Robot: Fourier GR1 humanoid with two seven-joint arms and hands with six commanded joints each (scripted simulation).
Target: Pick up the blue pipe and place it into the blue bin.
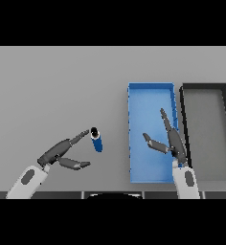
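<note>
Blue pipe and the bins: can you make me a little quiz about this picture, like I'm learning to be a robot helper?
1. True or false: the blue pipe already lies inside the blue bin.
2. Which hand is nearest the pipe? A) left hand B) right hand
3. Fill in: the tray right of the blue bin, the black bin, is coloured ____.

Key
1. False: it stands on the grey table, left of the bin.
2. A: its open fingers reach toward the pipe, with no grip visible yet. The right hand hovers over the blue bin.
3. Black.
</note>
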